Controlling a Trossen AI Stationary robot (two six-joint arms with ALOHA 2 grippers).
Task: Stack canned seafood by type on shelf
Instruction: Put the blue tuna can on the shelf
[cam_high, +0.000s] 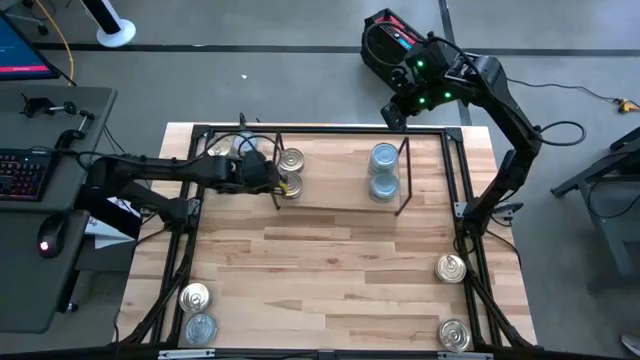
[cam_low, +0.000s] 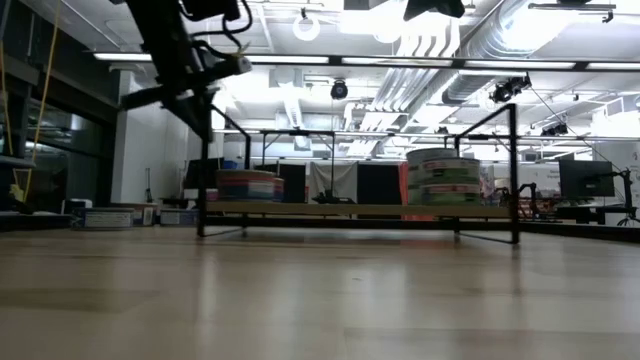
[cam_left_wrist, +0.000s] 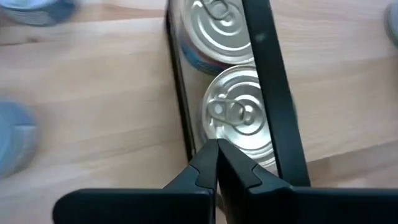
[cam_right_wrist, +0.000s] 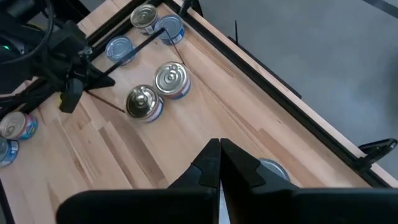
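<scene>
The shelf (cam_high: 335, 185) is a light-wood board with black end brackets, standing on the table's far half. Gold-lidded tins (cam_high: 290, 160) (cam_high: 290, 187) rest on its left end. Silver-blue tins (cam_high: 383, 156) (cam_high: 383, 186) sit stacked at its right end and stand taller in the low view (cam_low: 443, 178). My left gripper (cam_high: 277, 188) is shut, slanting down at the shelf's left bracket (cam_left_wrist: 267, 74), its tips beside the nearer gold tin (cam_left_wrist: 239, 115). My right gripper (cam_high: 394, 116) is shut on nothing, raised over the table's far edge. My left gripper has its shut fingertips (cam_left_wrist: 208, 155) at the rim of the nearer gold tin (cam_left_wrist: 214, 140), beside the bracket's thin rod (cam_left_wrist: 179, 106). It comes slanting down from the table's left. I cannot tell whether the tips touch the tin or the rod.
Loose tins lie on the table: a gold (cam_high: 215, 148) and two blue ones (cam_high: 246, 144) at the far left, a gold (cam_high: 195, 297) and a blue one (cam_high: 200, 327) at the near left, and two gold ones (cam_high: 450, 268) (cam_high: 453, 335) at the right. The table's middle is bare wood.
</scene>
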